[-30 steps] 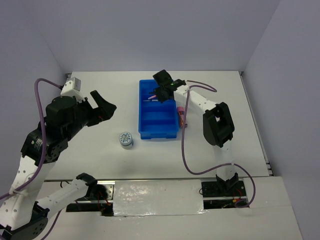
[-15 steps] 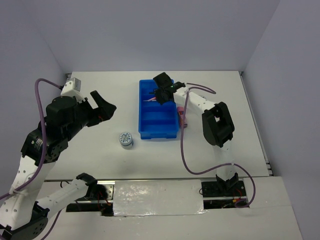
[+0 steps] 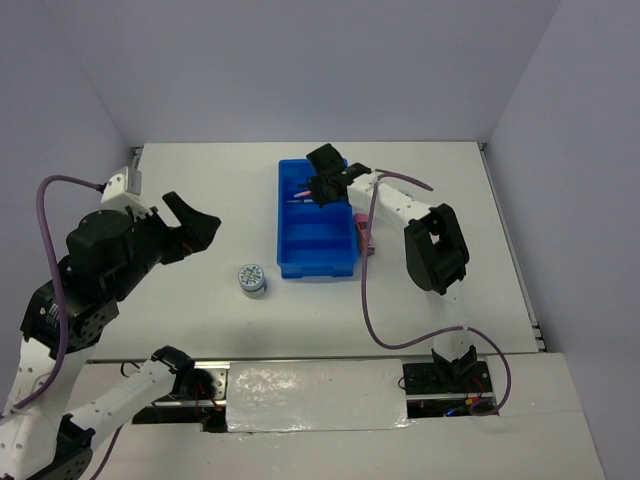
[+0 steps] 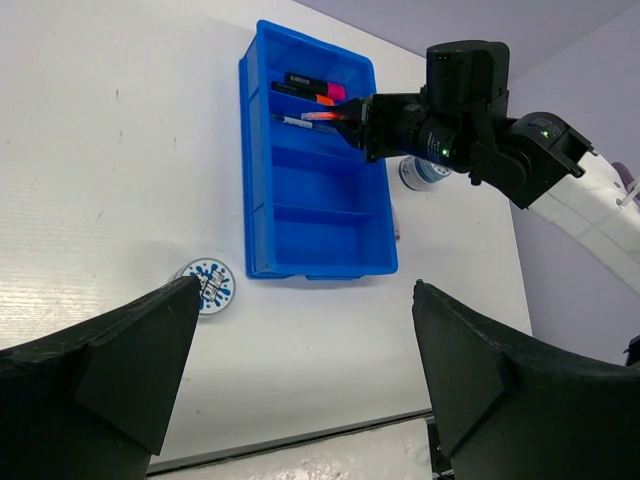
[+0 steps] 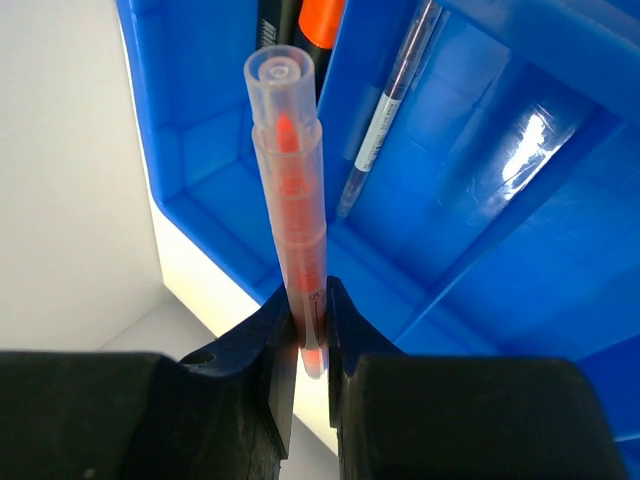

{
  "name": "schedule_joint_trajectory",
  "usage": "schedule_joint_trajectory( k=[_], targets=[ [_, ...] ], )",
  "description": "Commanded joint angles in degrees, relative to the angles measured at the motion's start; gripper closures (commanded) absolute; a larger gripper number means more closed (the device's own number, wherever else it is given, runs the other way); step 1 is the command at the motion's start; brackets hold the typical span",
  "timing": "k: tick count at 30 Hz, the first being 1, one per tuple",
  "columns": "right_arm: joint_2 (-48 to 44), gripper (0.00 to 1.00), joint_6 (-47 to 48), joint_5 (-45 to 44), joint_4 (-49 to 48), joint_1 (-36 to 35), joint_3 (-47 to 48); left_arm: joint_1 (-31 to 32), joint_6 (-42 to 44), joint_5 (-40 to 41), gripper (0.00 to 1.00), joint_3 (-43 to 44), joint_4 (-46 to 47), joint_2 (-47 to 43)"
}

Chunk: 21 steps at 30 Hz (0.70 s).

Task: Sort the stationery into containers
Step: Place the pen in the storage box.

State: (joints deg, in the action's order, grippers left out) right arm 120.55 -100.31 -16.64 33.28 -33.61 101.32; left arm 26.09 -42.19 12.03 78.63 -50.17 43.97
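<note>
White table [image 3: 200, 180], right end effector [image 5: 308, 322] clamping orange pen [image 5: 288, 190] over tray [image 5: 480, 210], left end effector [image 4: 306, 290] wide open

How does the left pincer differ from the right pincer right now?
The left pincer is wide open and empty; the right pincer is shut on the orange pen. The left pincer hangs above the table, left of the blue tray; the right pincer is over the tray's far end. Both are black.

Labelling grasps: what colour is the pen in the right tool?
Translucent orange pen; clearest in the right wrist view.
</note>
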Motion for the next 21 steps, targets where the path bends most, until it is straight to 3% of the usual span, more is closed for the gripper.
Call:
schedule_joint_trajectory(
  k=[1,21],
  targets=[
    [-0.23,0.94,-3.04,-2.78,1.53,0.21,2.13,0.02,0.8,1.15,0.01,-0.23,0.78,-0.02],
    [1.88,0.89,-9.11,-3.92,-0.14,-1.99,0.38,0.02,4.14,1.33,0.01,0.56,0.25,-0.28]
  ],
)
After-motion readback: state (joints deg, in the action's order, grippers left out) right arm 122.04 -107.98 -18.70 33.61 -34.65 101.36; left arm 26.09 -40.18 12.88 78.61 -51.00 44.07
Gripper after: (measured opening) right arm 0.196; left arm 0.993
